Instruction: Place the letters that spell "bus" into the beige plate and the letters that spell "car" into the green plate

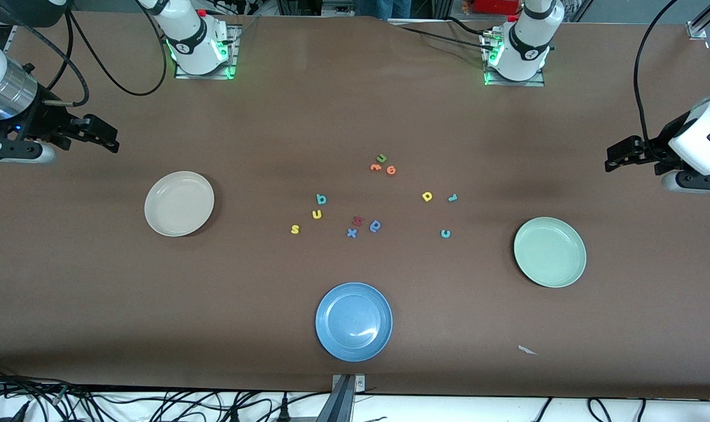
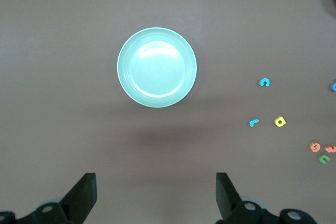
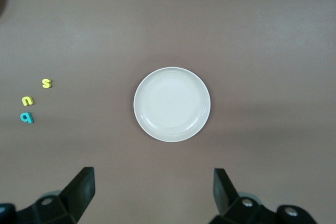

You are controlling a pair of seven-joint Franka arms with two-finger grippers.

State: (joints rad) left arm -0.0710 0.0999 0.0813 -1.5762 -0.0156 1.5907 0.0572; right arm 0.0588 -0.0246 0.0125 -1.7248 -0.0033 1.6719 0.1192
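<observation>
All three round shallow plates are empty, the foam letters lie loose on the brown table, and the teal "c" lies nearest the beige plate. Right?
Not quite. In the front view the teal foam "c" lies nearest the round pale green plate, not the round cream-beige plate. The rest holds.

The front camera looks down from high across the tabletop (image 1: 97,305), facing both arm bases. Each wrist camera looks straight down from well above: the left over the green plate (image 2: 157,67), the right over the beige plate (image 3: 171,104); both plates also show in front
</observation>
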